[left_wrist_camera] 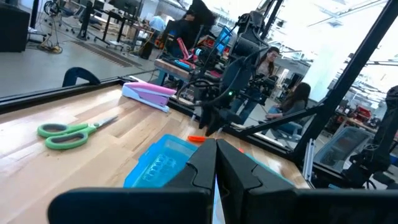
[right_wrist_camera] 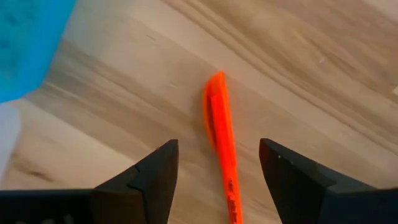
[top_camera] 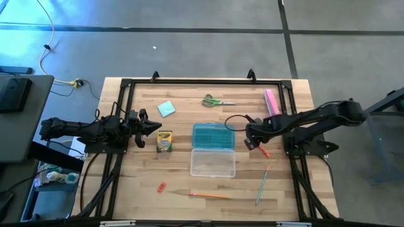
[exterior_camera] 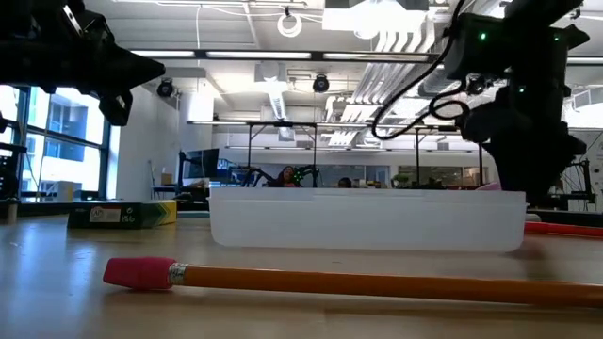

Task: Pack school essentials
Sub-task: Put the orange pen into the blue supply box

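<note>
A pale wooden tabletop in a black frame sits on a grey floor; the low view shows a bright workshop with people seated far behind. The right jaws are spread, with the red pen lying flat on the wood between the two fingers, apparently untouched. In the high view the right arm reaches in from the side, its jaws beside the open case. The left jaws are pressed together, hovering high above the table near the crayon box, arm stretched level. Scissors, pad, orange pencil, green pencil and eraser lie apart from both.
</note>
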You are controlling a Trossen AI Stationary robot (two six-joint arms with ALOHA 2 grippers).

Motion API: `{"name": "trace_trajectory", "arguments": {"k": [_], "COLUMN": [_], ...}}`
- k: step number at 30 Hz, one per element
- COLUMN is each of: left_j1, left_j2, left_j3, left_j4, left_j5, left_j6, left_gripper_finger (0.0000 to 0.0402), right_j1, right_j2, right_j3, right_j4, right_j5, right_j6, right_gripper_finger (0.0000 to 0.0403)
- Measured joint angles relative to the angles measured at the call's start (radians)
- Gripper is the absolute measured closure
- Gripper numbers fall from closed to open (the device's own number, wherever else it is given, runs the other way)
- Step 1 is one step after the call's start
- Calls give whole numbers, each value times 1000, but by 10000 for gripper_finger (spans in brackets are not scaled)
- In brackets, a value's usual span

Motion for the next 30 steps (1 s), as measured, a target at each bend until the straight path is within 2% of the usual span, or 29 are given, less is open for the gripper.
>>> {"name": "trace_trajectory", "arguments": {"k": [11,14,25,30], "left_j1": [0,0,0,0], "left_j2": [0,0,0,0], "left_j3": [0,0,0,0], "left_j4": [0,0,0,0], "left_j5": [0,0,0,0], "left_j6": [0,0,0,0], "left_gripper_finger": [401,401,401,401], "right_j1": [0,-1,0,0], "right_j2": [162,193,202,169], "right_j3": [2,5,6,3], "right_j4": [31,35,47,46], "right_j5": [-47,-60,-78,-82], "right_j6": [26,26,44,48], "right_gripper_finger": [195,222,371,393]}}
